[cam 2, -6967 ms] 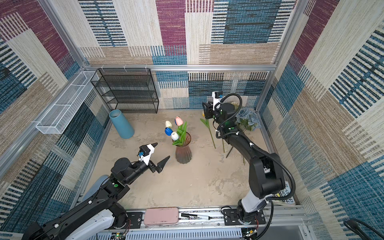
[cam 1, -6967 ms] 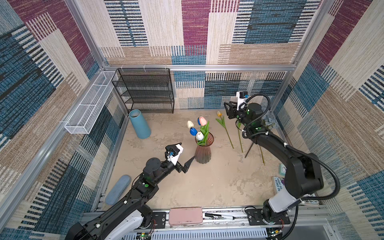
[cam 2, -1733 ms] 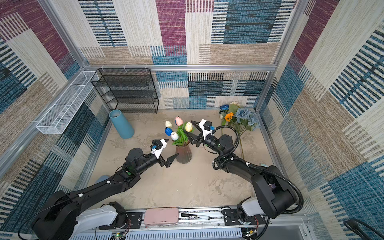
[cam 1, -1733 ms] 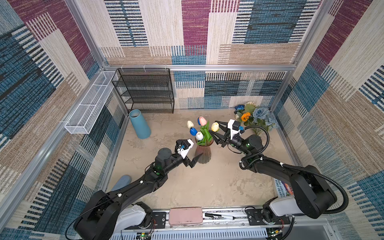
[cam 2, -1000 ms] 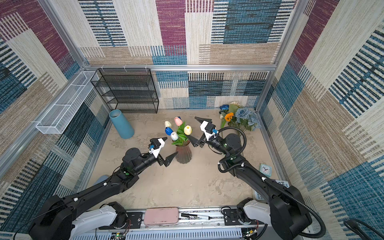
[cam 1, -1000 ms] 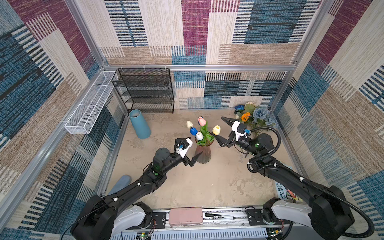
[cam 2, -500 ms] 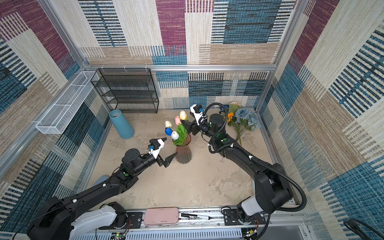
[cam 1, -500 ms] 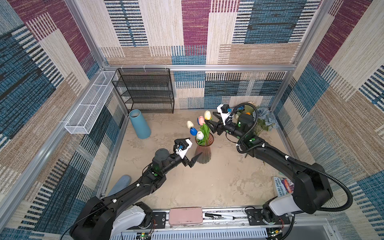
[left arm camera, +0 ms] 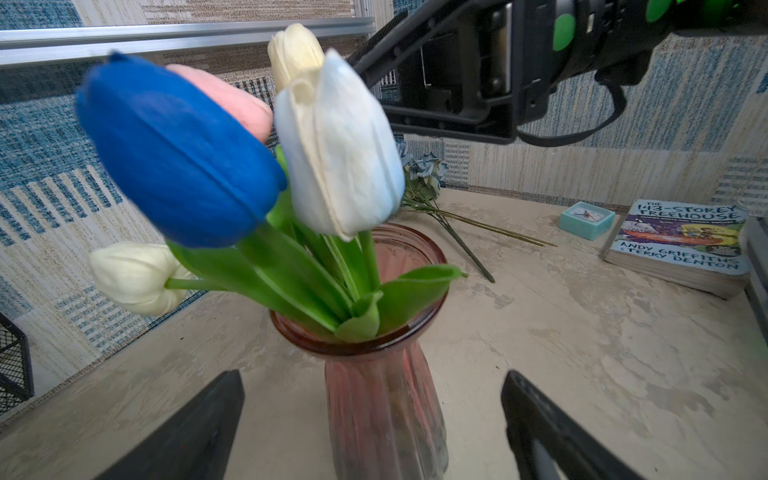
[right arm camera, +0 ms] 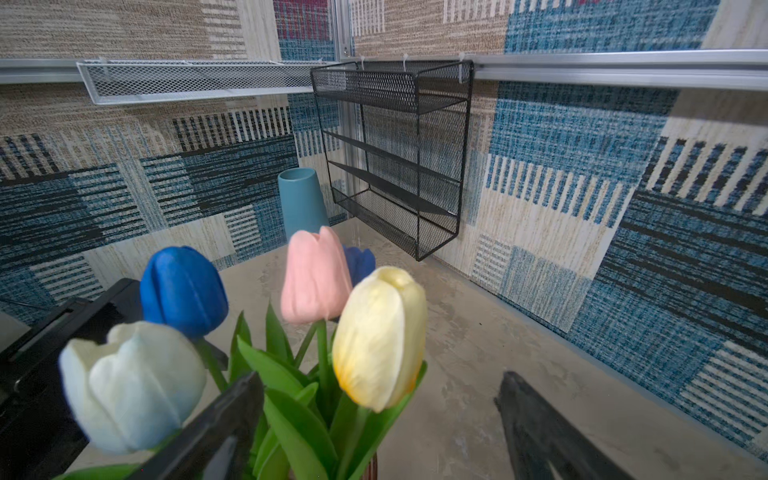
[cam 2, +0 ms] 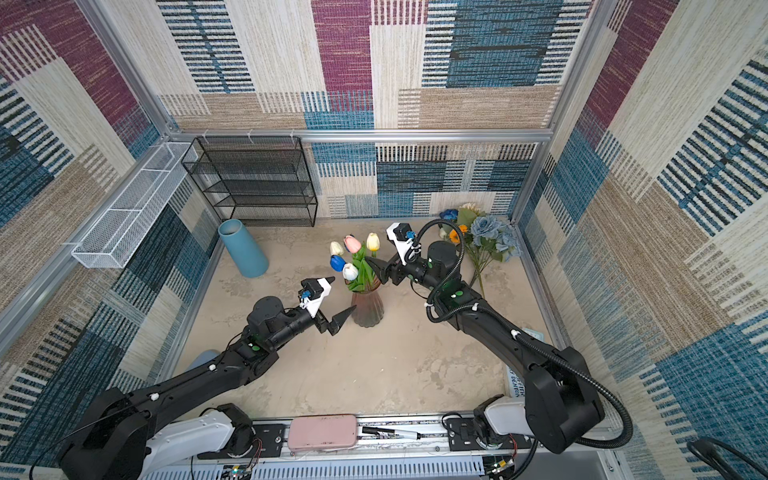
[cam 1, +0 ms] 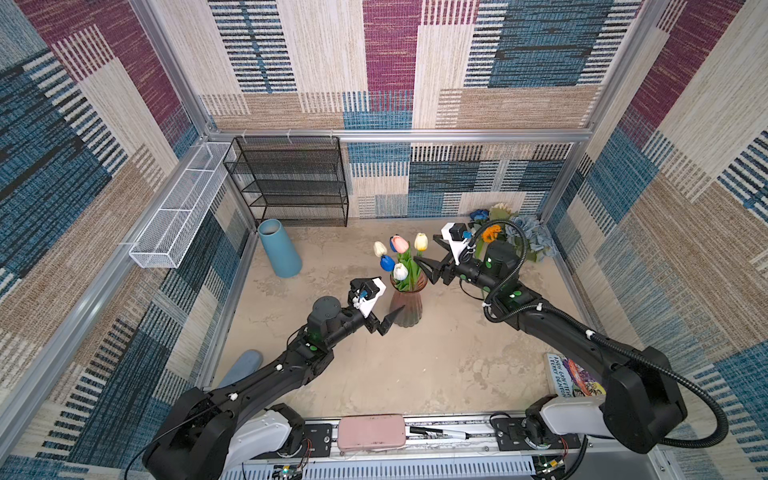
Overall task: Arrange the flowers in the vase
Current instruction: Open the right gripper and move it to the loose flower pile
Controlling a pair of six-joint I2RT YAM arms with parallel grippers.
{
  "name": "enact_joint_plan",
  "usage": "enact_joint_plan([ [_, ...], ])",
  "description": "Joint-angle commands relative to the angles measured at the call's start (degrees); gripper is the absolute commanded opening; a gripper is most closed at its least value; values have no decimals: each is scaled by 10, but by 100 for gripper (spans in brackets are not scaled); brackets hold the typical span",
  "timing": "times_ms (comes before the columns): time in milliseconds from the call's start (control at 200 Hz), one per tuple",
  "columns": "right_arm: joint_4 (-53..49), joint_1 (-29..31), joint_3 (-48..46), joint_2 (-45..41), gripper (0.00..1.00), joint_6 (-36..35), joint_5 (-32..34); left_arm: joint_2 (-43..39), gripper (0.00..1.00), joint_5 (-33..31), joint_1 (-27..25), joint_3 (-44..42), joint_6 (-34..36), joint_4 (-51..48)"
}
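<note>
The right gripper (cam 1: 432,254) now has its jaws spread wide with nothing between them. Half a second ago they were narrower and higher, up at the head of the yellow tulip (cam 1: 421,241). That tulip now stands free in the vase (cam 1: 409,307), a little lower than it was then. Its head is just ahead of the right gripper's fingertips and apart from them. Seven seconds ago the vase held five tulips; it now holds six. In the right wrist view the pink tulip (right arm camera: 316,276), blue tulip (right arm camera: 185,291) and white tulip (right arm camera: 133,386) crowd in front of the open fingers, alongside the yellow one.

The left gripper (cam 1: 390,294) has not shifted over the last half second. Its jaws are fully spread, low beside the vase. In the left wrist view the vase body rises straight ahead between the two fingers, clear of both.

The dusty-blue rose bunch (cam 1: 530,235) and orange sunflower (cam 1: 491,232) lie behind the right gripper, past its wrist.
</note>
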Motion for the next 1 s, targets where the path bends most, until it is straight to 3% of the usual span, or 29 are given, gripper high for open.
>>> enact_joint_plan([
  [0,54,1,-24,-25,92,-16,-18,-1,99,0,0,6,-4,19],
  [130,80,0,-40,-60,92,-1,52,-10,99,-3,0,8,-1,11],
  [205,82,-3,-31,-68,83,11,84,-16,99,-4,0,7,1,12],
  [381,113,-7,-37,-80,76,21,80,-23,99,-7,0,0,0,22],
  [546,102,-35,-28,-70,58,57,171,-33,99,-18,0,-15,-4,30],
  [626,64,-84,-10,-49,50,107,186,-32,99,-22,0,-21,-3,36],
  [751,-59,-149,54,26,26,149,220,-27,99,-20,0,-23,-6,44],
  [866,-174,-177,112,108,26,154,270,-17,99,-22,0,-22,-4,45],
  [997,-250,-217,151,186,28,177,253,-4,99,-24,0,-23,-2,51],
])
